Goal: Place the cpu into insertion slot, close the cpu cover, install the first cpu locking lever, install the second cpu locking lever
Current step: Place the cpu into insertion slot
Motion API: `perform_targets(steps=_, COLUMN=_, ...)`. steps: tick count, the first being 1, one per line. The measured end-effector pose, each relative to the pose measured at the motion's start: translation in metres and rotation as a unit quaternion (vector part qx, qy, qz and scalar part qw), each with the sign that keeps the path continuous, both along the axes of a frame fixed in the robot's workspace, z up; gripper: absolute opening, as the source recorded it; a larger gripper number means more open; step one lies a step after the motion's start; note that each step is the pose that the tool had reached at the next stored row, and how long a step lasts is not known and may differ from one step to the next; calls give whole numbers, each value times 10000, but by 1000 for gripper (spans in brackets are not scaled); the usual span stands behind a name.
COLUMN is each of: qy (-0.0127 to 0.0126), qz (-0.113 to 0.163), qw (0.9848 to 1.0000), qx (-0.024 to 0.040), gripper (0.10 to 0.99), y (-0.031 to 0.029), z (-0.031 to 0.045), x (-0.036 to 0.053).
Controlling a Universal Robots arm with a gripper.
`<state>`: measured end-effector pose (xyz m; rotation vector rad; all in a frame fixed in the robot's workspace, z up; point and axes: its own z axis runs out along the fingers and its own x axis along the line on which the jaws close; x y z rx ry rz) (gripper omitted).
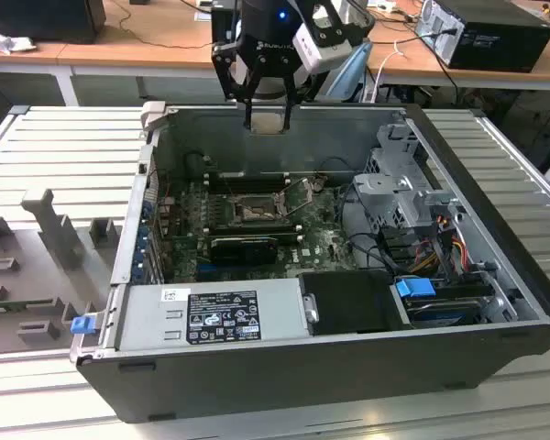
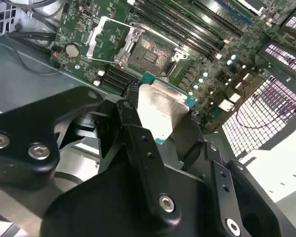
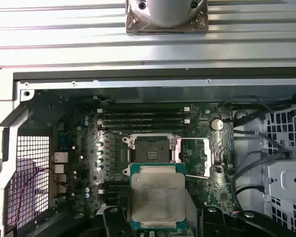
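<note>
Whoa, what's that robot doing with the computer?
The robot arm's gripper is holding the cpu, a little square chip, in the air above an opened computer case. Down on the green motherboard, the insertion slot is bare, and the cpu cover is flipped open beside it. So the chip isn't in yet.

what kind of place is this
Probably a robotics lab or workshop. An open computer case sits on a ribbed metal table, wooden desks behind carry another computer box, and a gripper holds the cpu above the case.
</note>
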<state>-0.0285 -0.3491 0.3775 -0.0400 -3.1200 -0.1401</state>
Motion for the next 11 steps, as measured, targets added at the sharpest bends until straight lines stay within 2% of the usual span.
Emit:
perform_targets(steps=3, qy=0, qz=-280, qw=9996, qx=0, gripper=525, y=0, z=-1, x=-1)
perform_targets(steps=5, qy=0, qz=-505, qw=9987, qx=0, gripper=525, y=0, z=-2, x=0)
perform_targets(steps=11, qy=3, qz=-620, qw=9981, qx=-14, gripper=525, y=-1, z=-27, x=-1)
